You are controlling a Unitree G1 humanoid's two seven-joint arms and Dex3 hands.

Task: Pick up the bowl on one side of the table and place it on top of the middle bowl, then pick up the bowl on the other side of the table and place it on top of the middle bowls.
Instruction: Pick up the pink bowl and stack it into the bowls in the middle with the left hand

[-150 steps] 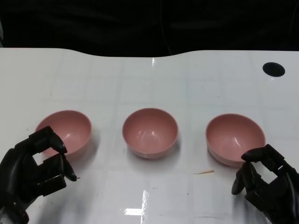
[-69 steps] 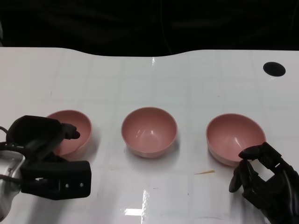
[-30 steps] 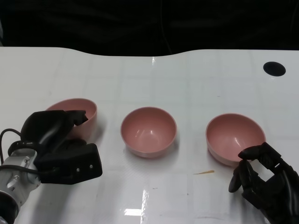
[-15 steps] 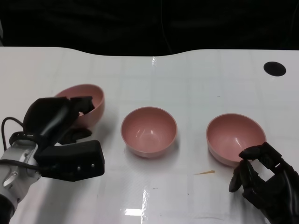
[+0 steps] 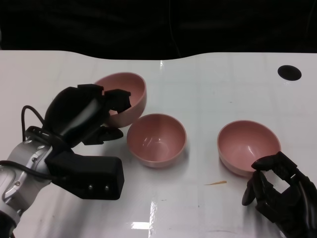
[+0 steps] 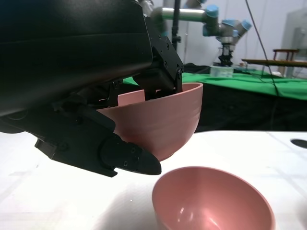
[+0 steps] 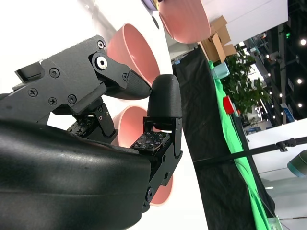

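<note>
Head view, left hand: the left hand [image 5: 91, 116] grips the left bowl [image 5: 130, 95] by its rim, fingers hooked over the edge; the bowl is off the table [image 5: 208, 79] and tilted, just beside and behind the middle bowl [image 5: 156, 139].
Head view, middle bowl: upright on the table, nothing inside it.
Head view, right bowl: the right bowl [image 5: 247, 147] sits upright on the table, well apart from the middle one.
Head view, right hand: the right hand [image 5: 277, 191] rests near the right bowl, fingers curled in and holding nothing, one fingertip close to the rim.
Left wrist view: the left hand [image 6: 129, 115] clamps the left bowl [image 6: 165, 120], fingers inside and outside the wall; the middle bowl [image 6: 211, 201] lies lower, on the table [image 6: 57, 201].
Right wrist view: the right hand [image 7: 139, 124] has curled fingers with nothing between them; pink bowls show past it.
</note>
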